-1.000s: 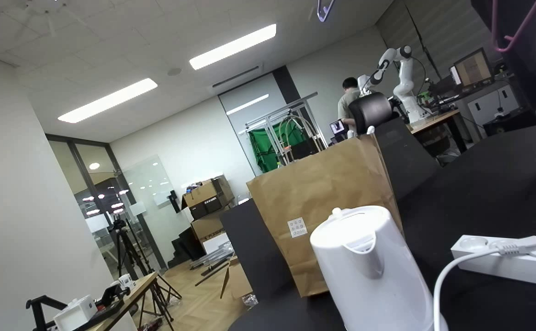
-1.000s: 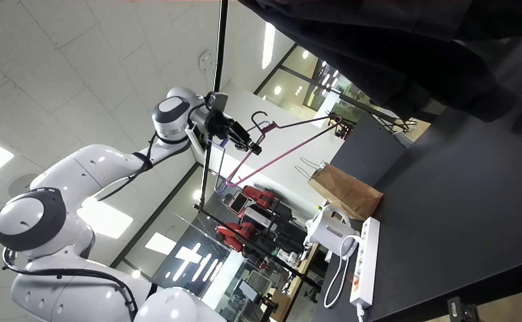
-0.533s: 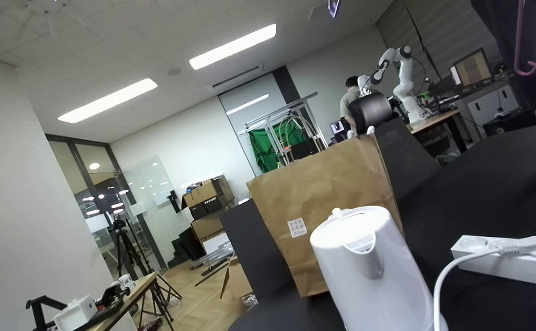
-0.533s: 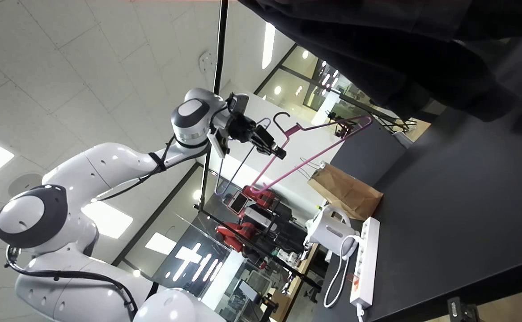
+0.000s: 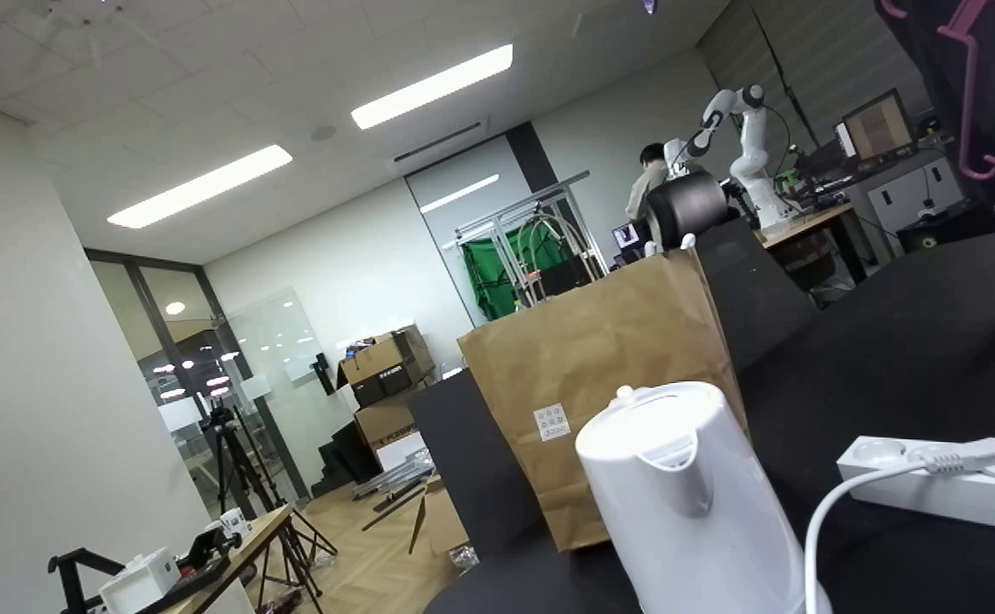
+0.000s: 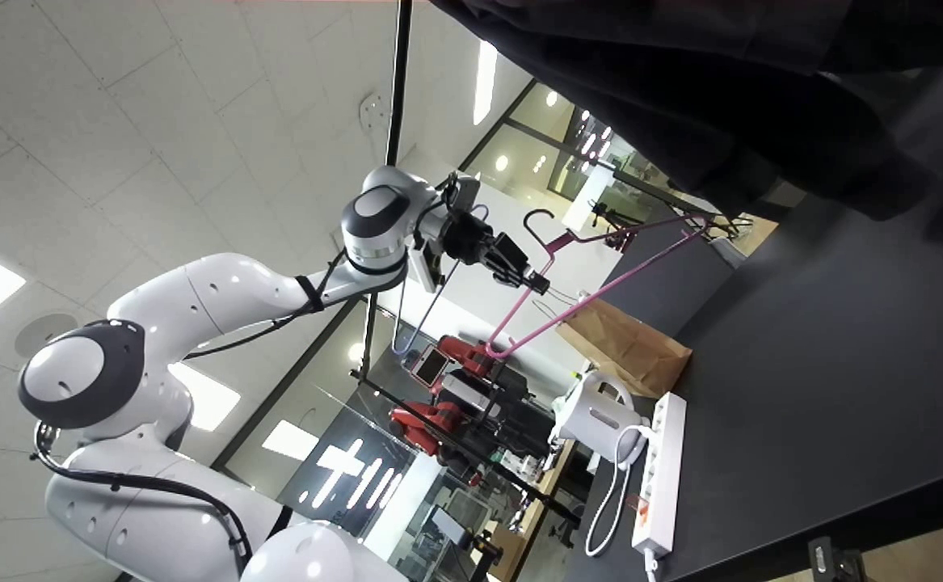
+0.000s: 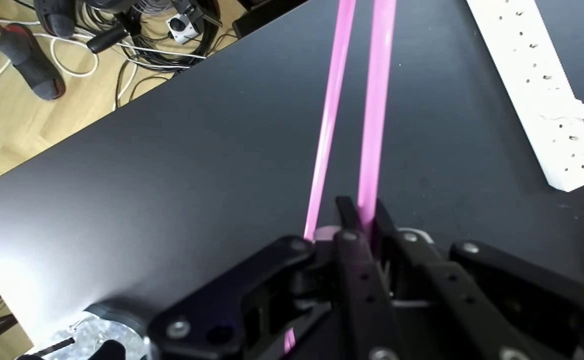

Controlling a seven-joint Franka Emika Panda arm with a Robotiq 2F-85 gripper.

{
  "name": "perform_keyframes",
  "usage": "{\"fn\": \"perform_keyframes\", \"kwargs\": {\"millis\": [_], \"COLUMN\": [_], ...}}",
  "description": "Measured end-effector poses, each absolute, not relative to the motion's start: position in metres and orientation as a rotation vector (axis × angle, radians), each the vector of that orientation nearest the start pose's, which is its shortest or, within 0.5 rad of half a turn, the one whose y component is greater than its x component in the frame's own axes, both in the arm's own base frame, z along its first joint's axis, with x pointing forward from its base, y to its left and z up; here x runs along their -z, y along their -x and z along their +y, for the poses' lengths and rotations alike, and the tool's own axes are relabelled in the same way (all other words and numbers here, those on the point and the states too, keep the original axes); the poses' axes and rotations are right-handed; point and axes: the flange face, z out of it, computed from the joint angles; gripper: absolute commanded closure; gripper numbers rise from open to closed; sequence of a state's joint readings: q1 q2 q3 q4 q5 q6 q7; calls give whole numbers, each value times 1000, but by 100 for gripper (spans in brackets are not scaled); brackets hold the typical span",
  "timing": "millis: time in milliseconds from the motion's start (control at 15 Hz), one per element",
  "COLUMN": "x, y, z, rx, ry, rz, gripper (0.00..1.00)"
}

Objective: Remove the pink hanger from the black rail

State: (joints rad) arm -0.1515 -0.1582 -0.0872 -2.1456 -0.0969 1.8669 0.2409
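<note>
The hanger (image 7: 376, 100) is pinched by the claw (image 7: 364, 206) — just moved farther from the rail (image 6: 398, 81) behind, so unhooking looks done.

One pink hanger (image 7: 376, 105), apparently one purple hanger (image 6: 432, 308), one kettle (image 5: 693, 503), one paper bag (image 5: 599, 341), one power strip (image 6: 662, 477)

Clothes hanger (image 7: 374, 125), pink (darker at the hook (image 6: 527, 223)); gripper (image 7: 365, 205), black; rail (image 6: 397, 81), black. Paper bag (image 5: 608, 341), brown, its white label (image 5: 552, 422) patterned in rows of small grey marks; electric kettle (image 5: 693, 520), white; power strip (image 5: 940, 490), white; tabletop (image 7: 196, 150), black; draped cloth (image 5: 483, 273), green.
</note>
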Motion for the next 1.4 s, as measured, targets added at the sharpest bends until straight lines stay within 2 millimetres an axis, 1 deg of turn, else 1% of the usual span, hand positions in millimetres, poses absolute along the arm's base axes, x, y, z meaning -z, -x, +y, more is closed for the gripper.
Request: {"fn": "perform_keyframes", "kwargs": {"millis": [200, 267, 400, 533, 667, 800, 1000, 1333, 1400], "x": [-464, -464, -463, -460, -450, -431, -395, -325, -308], "y": [-474, -474, -474, -480, -488, -495, -503, -517, -518], "z": [-124, -124, -124, -125, -126, -125, -123, -123, -125], "rx": [-187, -187, -188, -120, -5, 91, 171, 233, 214], "ry": [3134, 3134, 3135, 3145, 3156, 3162, 3177, 3245, 3273], "rz": [707, 707, 705, 701, 691, 679, 650, 627, 637], "gripper": [92, 98, 98, 98, 98, 98, 98, 98, 92]}}
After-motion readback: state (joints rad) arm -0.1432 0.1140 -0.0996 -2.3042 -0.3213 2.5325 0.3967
